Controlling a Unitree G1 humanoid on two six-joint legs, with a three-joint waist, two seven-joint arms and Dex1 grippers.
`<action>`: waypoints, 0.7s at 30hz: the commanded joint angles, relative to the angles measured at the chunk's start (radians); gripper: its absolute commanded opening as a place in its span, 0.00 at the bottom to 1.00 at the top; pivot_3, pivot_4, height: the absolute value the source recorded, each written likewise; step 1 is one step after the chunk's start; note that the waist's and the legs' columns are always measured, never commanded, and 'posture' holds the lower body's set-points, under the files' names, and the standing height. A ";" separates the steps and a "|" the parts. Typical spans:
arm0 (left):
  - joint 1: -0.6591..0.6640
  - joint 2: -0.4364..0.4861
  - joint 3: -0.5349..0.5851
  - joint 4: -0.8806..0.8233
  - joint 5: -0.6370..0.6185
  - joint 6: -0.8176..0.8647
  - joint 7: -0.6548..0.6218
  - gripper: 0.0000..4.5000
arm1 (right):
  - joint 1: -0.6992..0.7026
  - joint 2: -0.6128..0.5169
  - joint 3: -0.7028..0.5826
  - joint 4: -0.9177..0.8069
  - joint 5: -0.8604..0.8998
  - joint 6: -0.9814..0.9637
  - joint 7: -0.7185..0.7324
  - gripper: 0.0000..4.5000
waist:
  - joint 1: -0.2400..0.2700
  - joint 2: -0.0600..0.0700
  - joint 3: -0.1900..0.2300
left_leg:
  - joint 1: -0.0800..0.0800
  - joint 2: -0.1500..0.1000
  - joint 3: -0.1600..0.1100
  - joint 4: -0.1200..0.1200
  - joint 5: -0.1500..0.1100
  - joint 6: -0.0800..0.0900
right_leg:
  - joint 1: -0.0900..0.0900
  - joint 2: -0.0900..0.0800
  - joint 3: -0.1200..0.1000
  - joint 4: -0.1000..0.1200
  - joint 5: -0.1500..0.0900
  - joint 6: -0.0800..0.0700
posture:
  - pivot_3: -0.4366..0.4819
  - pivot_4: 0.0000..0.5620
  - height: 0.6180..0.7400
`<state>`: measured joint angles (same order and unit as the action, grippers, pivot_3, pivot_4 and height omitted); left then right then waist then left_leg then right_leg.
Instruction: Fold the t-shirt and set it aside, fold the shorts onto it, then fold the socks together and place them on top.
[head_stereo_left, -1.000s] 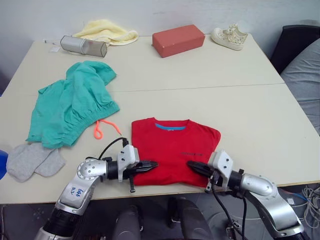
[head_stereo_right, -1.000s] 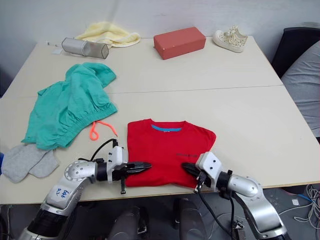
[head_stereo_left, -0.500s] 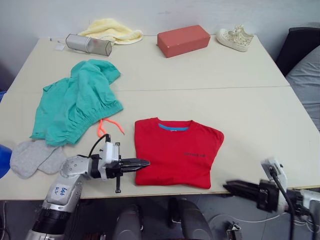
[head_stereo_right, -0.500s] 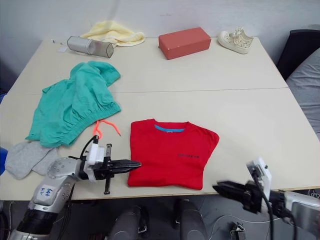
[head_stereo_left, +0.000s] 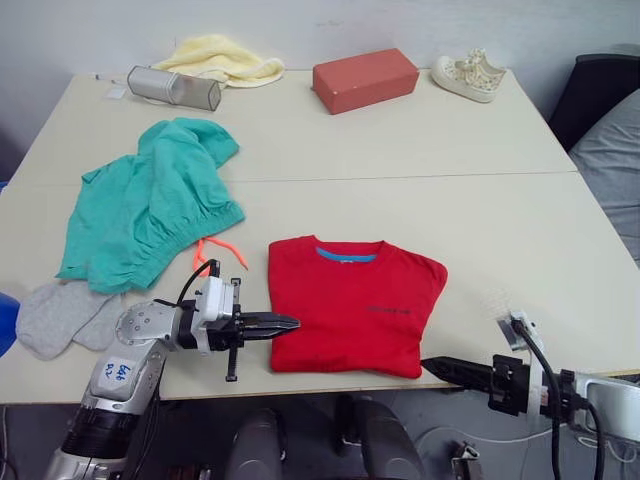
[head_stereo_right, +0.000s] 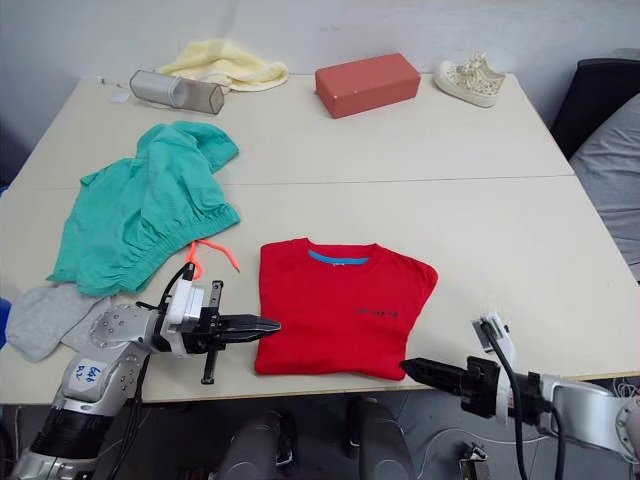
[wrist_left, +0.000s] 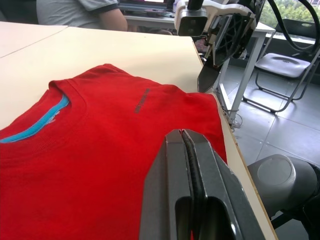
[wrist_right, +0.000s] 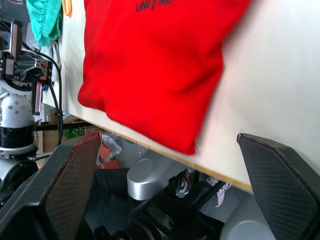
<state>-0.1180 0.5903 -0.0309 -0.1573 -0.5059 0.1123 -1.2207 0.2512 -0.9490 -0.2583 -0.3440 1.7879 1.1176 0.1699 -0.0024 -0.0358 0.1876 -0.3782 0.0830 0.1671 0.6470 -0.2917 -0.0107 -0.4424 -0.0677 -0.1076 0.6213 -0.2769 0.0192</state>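
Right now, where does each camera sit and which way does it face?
Head stereo pair: looks forward and down over the cream table; folded bright red cotton t-shirt, left gripper, right gripper.
Left wrist: looks along shut fingers across the t-shirt toward the right gripper.
Right wrist: sits off the table's near edge, between open fingers, facing the t-shirt's corner.
Shared by all: the t-shirt.

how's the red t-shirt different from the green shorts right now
The t-shirt is bright red and lies folded into a flat, neat rectangle at the table's near edge. The shorts are teal green, rumpled in a loose heap farther back on the robot's left, an orange drawstring trailing out. Both lie on the table, held by neither gripper.
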 joint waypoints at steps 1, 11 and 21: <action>0.000 0.002 -0.002 -0.054 -0.005 0.004 0.010 0.00 | -0.046 0.026 0.070 0.019 0.016 -0.003 -0.051 0.99 | -0.001 0.000 0.000 | 0.000 0.000 0.000 0.000 0.000 0.000 | 0.000 0.001 0.000 0.000 0.000 0.001 | 0.48 0.27 1.00; -0.011 0.006 -0.005 -0.070 0.000 0.019 0.034 0.00 | -0.199 0.110 0.241 0.062 -0.025 0.013 -0.185 0.99 | -0.010 -0.005 -0.003 | 0.004 0.001 -0.004 0.000 0.000 -0.002 | 0.000 0.009 0.007 -0.001 0.002 -0.002 | 0.48 0.27 1.00; -0.027 -0.005 -0.012 -0.067 0.003 0.022 0.058 0.00 | -0.259 0.181 0.345 0.074 0.029 0.015 -0.318 0.99 | -0.031 -0.017 -0.012 | 0.005 0.003 -0.004 -0.001 -0.001 -0.003 | 0.001 0.010 0.007 -0.001 0.003 -0.005 | 0.48 0.27 1.00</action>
<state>-0.1405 0.5896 -0.0396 -0.1881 -0.5018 0.1334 -1.1686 -0.0324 -0.7898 -0.0180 -0.3055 1.8295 1.1080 -0.0870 -0.0334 -0.0533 0.1757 -0.3723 0.0858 0.1626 0.6463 -0.2927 -0.0145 -0.4415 -0.0572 -0.1000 0.6206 -0.2740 0.0139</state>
